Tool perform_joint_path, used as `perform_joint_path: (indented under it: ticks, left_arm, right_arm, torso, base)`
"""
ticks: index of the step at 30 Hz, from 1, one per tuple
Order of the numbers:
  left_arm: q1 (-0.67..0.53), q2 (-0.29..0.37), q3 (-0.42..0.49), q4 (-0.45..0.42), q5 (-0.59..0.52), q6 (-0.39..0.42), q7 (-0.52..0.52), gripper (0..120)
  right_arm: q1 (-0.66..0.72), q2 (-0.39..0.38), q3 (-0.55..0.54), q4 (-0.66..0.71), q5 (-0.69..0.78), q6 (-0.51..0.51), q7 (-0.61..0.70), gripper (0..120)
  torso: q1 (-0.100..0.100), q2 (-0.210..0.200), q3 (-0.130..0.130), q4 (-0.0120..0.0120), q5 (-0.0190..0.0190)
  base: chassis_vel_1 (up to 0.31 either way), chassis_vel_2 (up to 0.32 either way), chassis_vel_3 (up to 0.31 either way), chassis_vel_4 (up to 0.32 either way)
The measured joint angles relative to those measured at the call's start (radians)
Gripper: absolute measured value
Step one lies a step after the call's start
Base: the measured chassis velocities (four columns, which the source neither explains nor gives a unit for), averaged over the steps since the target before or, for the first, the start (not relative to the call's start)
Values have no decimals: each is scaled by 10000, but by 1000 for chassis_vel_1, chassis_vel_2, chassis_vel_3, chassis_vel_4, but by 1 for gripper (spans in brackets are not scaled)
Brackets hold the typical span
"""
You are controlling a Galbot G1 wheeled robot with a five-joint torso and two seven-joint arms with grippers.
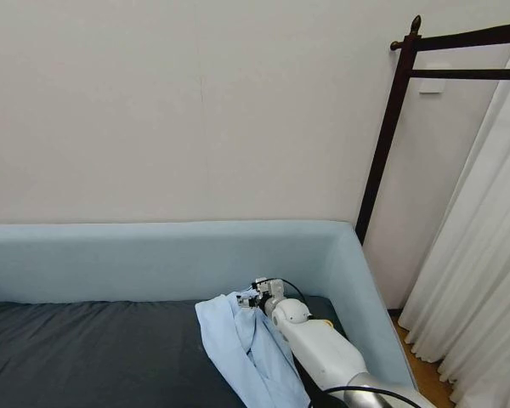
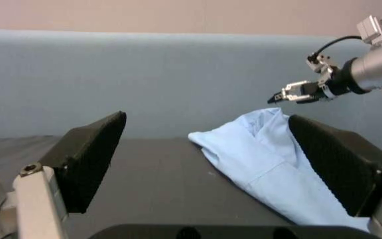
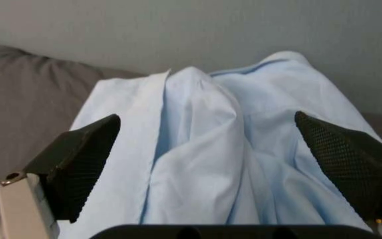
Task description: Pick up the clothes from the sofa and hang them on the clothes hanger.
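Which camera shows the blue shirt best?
Right wrist view: the shirt lies close before the right gripper's open fingers, folds clear. Left wrist view shows it sidelong on the sofa, partly behind the left gripper's finger. Head view: partly behind the right arm.

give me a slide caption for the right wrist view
Right gripper, open, poised over the light blue shirt lying crumpled on the dark sofa seat.

home living room: sofa (image 1: pixel 153 255), curtain (image 1: pixel 484 255), clothes hanger (image 1: pixel 382 144)
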Motion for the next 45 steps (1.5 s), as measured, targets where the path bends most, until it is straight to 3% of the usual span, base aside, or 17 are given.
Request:
perform_joint_path:
  ticks: [10, 17, 23, 35, 38, 42, 43, 45]
  left_arm:
    - [-70, -179, 29, 95, 25, 26, -84, 96]
    - [48, -283, 14, -2, 117, 23, -136, 96]
    - [52, -356, -26, 88, 197, 10, -269, 96]
    - [21, -396, -8, 133, 230, 18, -332, 96]
    - [8, -401, 3, 174, 204, 8, -350, 96]
    - [6, -403, 4, 178, 202, 8, -351, 96]
    - [-31, -412, 21, 207, 195, 4, -363, 96]
    - [-73, -416, 36, 220, 192, 4, -372, 96]
  right_arm:
    - [94, 263, 559, -1220, -413, 631, -210, 98]
    - [-692, 242, 532, -596, -428, 405, 33, 94]
    - [-1725, -217, 235, -193, -412, 540, -348, 73]
    - [-1752, 25, 248, -243, -622, 881, -254, 27]
    - [-1723, -15, 218, -255, -661, 897, -234, 20]
    - [-1721, -20, 211, -257, -663, 901, -234, 20]
    - [-1708, -75, 136, -268, -697, 983, -205, 4]
    - [-1715, -151, 60, -132, -630, 1103, -83, 0]
  torso:
    - [-1, 2, -1, -3, 3]
    - [-1, 2, -2, 0, 6]
    - [-2, 2, -1, -9, 3]
    - [-1, 2, -2, -1, 3]
    - [-1, 3, -2, -1, 3]
    - [-1, 2, -2, -1, 4]
    - [-1, 2, -1, -2, 3]
    - [-1, 2, -1, -2, 4]
  base:
    - [0, 0, 0, 0]
    - [0, 0, 0, 0]
    - [0, 0, 0, 0]
    - [0, 0, 0, 0]
    - [0, 0, 0, 0]
    - [0, 0, 0, 0]
    - [0, 0, 0, 0]
    - [0, 0, 0, 0]
